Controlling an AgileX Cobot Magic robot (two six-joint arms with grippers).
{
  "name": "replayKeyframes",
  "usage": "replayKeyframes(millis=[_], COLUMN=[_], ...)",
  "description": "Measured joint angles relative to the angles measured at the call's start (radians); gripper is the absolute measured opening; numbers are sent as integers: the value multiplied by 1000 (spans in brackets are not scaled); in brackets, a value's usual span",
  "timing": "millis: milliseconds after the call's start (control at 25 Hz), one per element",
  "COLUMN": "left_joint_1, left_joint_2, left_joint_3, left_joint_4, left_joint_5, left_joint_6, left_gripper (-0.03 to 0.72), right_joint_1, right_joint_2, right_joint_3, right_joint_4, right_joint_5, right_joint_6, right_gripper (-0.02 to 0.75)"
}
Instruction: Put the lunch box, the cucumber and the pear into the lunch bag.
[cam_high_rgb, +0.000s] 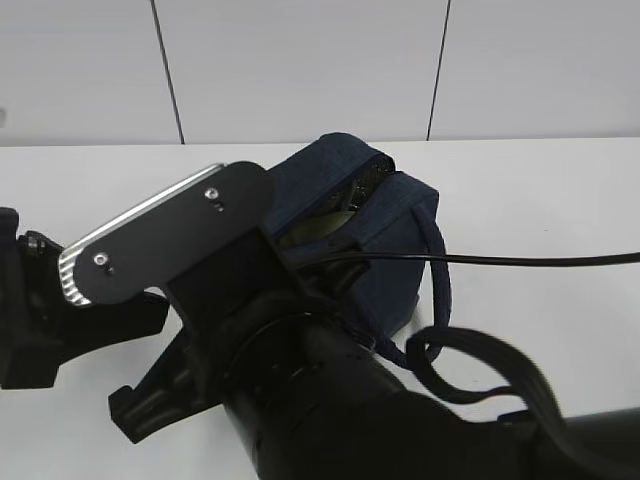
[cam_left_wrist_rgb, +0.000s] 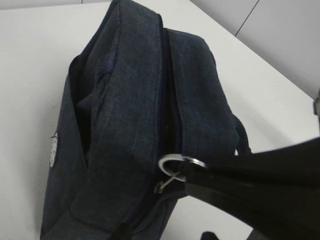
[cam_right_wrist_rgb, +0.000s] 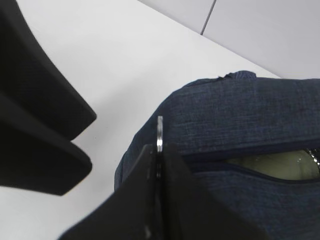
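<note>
While the white table (cam_high_rgb: 560, 200) stretches bare around it, the dark navy lunch bag (cam_high_rgb: 375, 230) stands near the middle of the surface, its loop handles (cam_high_rgb: 440, 270) draping down the near side toward the camera. Much of the exterior view is blocked by the black bulk of the right arm (cam_high_rgb: 300, 400), which reaches across to the bag's near end, with a black cable (cam_high_rgb: 520, 261) running off to the right. Along the bag's top the zip (cam_left_wrist_rgb: 167, 100) is still mostly open in the left wrist view, and at the far end a gap stays parted — through it the pale sage-green lid of the lunch box (cam_right_wrist_rgb: 280, 164) shows inside the bag. The right gripper (cam_right_wrist_rgb: 159, 160) is clenched on the metal zip pull (cam_right_wrist_rgb: 160, 132), its two black fingers pressed together with the thin silver ring standing edge-on between them. From the left wrist view that same ring (cam_left_wrist_rgb: 176, 165) sits at the end of the zip, pinched at the tip of the black fingers (cam_left_wrist_rgb: 220, 182). The left gripper is partly open, though it does not show clearly in its own view. Neither the cucumber nor the pear is visible.
</note>
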Motion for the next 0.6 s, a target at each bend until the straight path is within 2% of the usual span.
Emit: replayKeyframes(millis=[80,240,320,440,600], left_joint_1=[65,299,388,413,347], left_joint_2=[31,101,157,256,340], left_joint_3=[0,0,-2,-33,-86], left_joint_4=[-53,-224,-319,-305,-197], left_joint_5=[53,292,388,457,462], left_joint_6=[58,237,349,501,587], left_gripper=[257,257,257,256,256], right_joint_1=[0,0,0,0,0], right_joint_2=[0,-10,-10,-10,-10], right_joint_3=[0,0,0,0,0], right_joint_4=[19,28,29,35,42], right_joint_5=[0,4,14,29,42], right_joint_6=[-18,-27,-28,-30,-32], right_gripper=[0,0,0,0,0])
